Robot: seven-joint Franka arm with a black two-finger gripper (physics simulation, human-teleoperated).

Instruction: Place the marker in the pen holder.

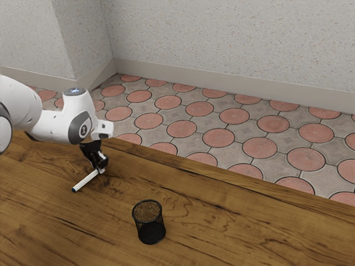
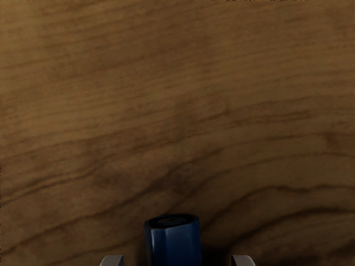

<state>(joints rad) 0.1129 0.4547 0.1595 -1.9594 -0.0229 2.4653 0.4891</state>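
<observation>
Grasping is only being set up; lifting and inserting are remaining.
Toward the exterior view's left, the marker (image 1: 86, 182) is lying on the worktop (image 1: 222, 238); the open gripper (image 1: 100, 168) is straddling one end; right and nearer, the mesh pen holder (image 1: 151, 233) is standing apart.

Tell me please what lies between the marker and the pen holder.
In the exterior view, bare wooden tabletop lies between the marker and the pen holder.
</observation>
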